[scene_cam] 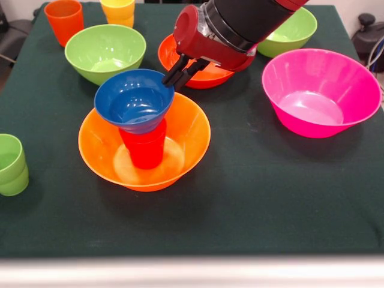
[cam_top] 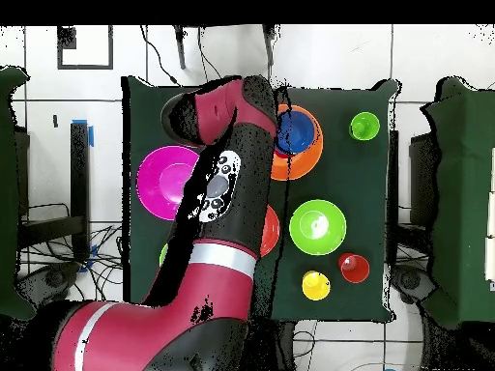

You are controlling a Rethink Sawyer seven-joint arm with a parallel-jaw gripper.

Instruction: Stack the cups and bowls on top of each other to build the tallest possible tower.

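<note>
Orange bowl (scene_cam: 186,150) base ok; gripper (scene_cam: 178,75) pinching blue bowl (scene_cam: 133,99) rim, center it over red cup (scene_cam: 144,150) before you release

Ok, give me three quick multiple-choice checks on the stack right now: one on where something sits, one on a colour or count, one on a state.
1. Where does the red cup stand?
A. inside the large orange bowl
B. inside the large pink bowl
C. on the bare cloth

2. What colour is the bowl resting on that cup?
A. light green
B. blue
C. pink

3. How does the gripper stand to the small blue bowl?
A. far off, at the pink bowl
B. under the bowl
C. fingertips at the bowl's rim

Key: 1 A, the cup stands upright on that bowl's floor. 2 B, a blue bowl caps the cup. 3 C, the dark fingertips meet the rim on the arm's side.
</note>
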